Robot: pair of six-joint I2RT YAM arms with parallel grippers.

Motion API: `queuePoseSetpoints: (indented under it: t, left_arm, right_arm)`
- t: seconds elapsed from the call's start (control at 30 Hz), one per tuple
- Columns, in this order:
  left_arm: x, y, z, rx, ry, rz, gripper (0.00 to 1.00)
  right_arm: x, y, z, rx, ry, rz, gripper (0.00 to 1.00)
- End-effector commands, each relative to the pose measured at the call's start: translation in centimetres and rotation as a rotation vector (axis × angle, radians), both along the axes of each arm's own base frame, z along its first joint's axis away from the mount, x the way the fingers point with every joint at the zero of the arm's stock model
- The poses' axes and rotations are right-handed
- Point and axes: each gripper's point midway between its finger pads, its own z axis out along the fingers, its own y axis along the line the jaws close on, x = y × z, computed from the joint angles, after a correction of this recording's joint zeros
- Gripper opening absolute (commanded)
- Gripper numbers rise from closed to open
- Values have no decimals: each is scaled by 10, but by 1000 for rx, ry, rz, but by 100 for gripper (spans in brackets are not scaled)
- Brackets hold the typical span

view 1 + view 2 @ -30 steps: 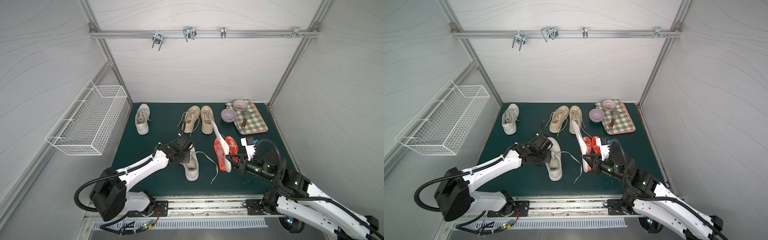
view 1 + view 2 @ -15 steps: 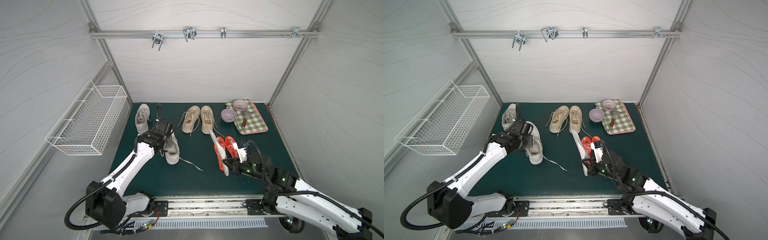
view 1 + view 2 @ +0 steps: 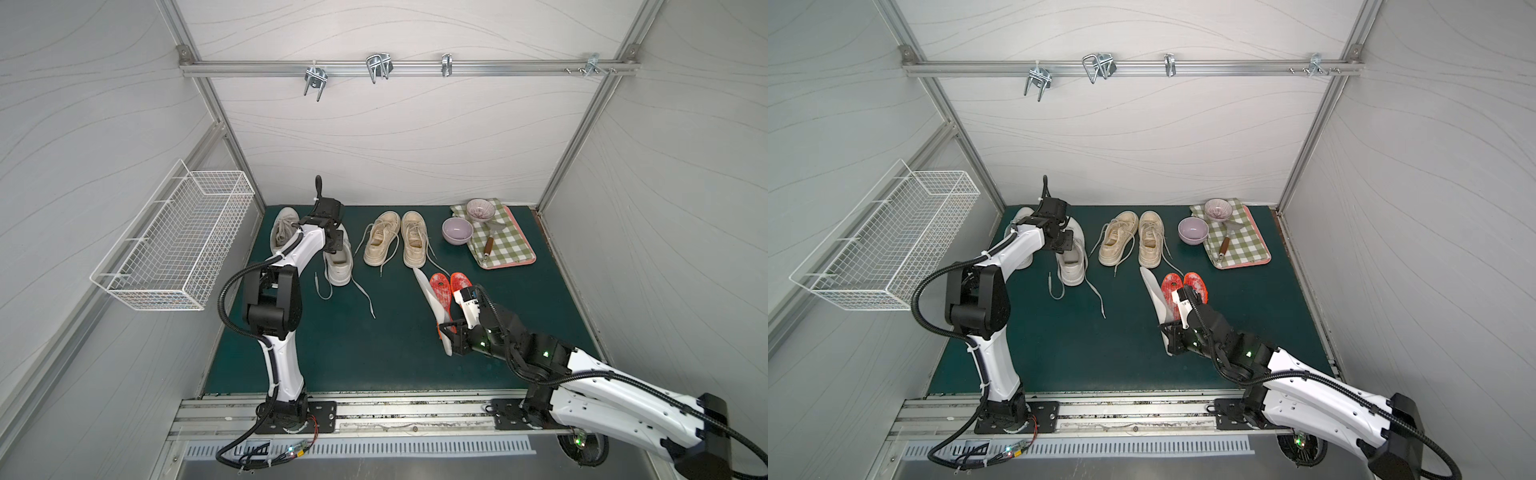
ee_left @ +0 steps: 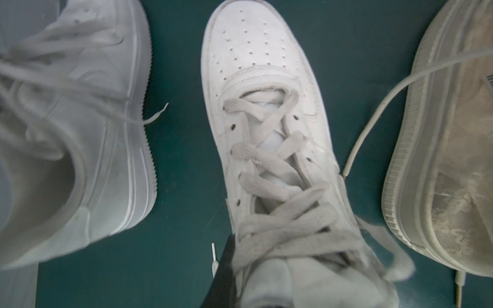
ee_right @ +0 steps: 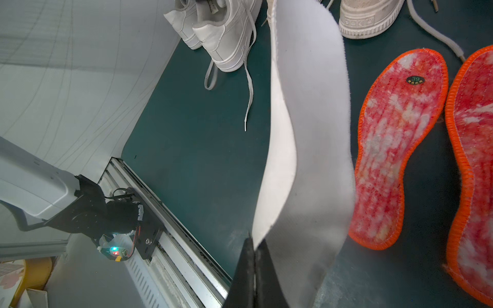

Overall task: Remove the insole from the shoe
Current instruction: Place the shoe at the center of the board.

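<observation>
The white shoe (image 3: pixel 338 266) (image 3: pixel 1071 268) stands on the green mat at the back left, laces trailing forward. My left gripper (image 3: pixel 334 245) (image 3: pixel 1065 243) is shut on its tongue and collar. In the left wrist view the shoe (image 4: pixel 266 128) fills the middle, with one black finger (image 4: pixel 224 272) at its side. The white insole (image 3: pixel 430 297) (image 3: pixel 1154 295) is out of the shoe, held slanting above the mat by my right gripper (image 3: pixel 446 332) (image 3: pixel 1169 332). In the right wrist view the gripper (image 5: pixel 254 253) is shut on the edge of the insole (image 5: pixel 306 128).
A second white shoe (image 3: pixel 282 226) (image 4: pixel 66 133) lies just left of the held one. A beige pair (image 3: pixel 397 243) stands at the back middle. Two red insoles (image 3: pixel 451 289) (image 5: pixel 394 146) lie by the right gripper. A purple bowl (image 3: pixel 457 230) and checked tray (image 3: pixel 505 245) sit back right; a wire basket (image 3: pixel 178 245) hangs left.
My left arm has carried the white shoe from the front middle to the back left beside the other white shoe. The right gripper has stayed on the insole and lowered it a little.
</observation>
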Motion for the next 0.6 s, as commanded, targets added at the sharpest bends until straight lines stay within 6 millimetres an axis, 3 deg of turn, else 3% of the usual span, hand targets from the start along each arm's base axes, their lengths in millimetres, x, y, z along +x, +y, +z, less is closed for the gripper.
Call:
queuePoseSetpoints:
  t: [0.0, 0.1, 0.2, 0.37, 0.57]
  left_arm:
    - [44, -26, 42, -38, -157, -165, 0]
    - [54, -36, 32, -69, -133, -220, 0]
    - [67, -38, 33, -88, -119, -205, 7]
    - [73, -25, 37, -86, -123, -99, 31]
    - [61, -2, 64, -73, -167, 54, 53]
  right_arm:
    - [4, 5, -1, -2, -29, -9, 0]
    - [6, 9, -5, -14, -28, -10, 0]
    - [9, 10, -10, -31, -24, -22, 0]
    - [16, 15, -20, -90, -18, -41, 0]
    - [28, 24, -25, -159, -30, -58, 0]
